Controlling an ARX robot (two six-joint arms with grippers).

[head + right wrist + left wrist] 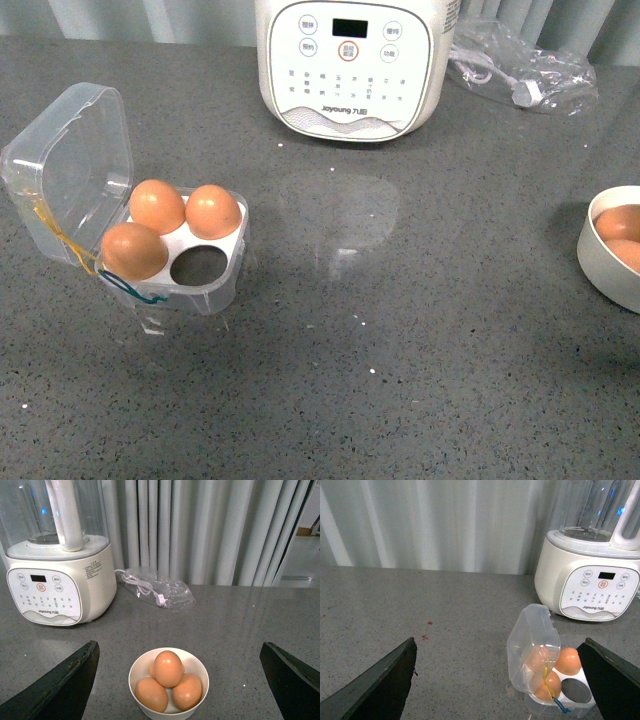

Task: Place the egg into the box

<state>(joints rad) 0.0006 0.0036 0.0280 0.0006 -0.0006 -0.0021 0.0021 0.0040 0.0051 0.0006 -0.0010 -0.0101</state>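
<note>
Box point(212, 290) sits lid-open on the left of the counter point(420, 360), with three brown eggs point(157, 205) in its tray and the near-right hole point(200, 265) unfilled. The egg point(168, 667) lies topmost in the white bowl point(192, 659), well apart on the right. The left gripper point(498, 641) and right gripper point(180, 644) both hang with fingers spread wide.

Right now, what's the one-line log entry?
clear plastic egg box: open, one hole empty | round white bowl: brown eggs | left gripper, right gripper: open
</note>
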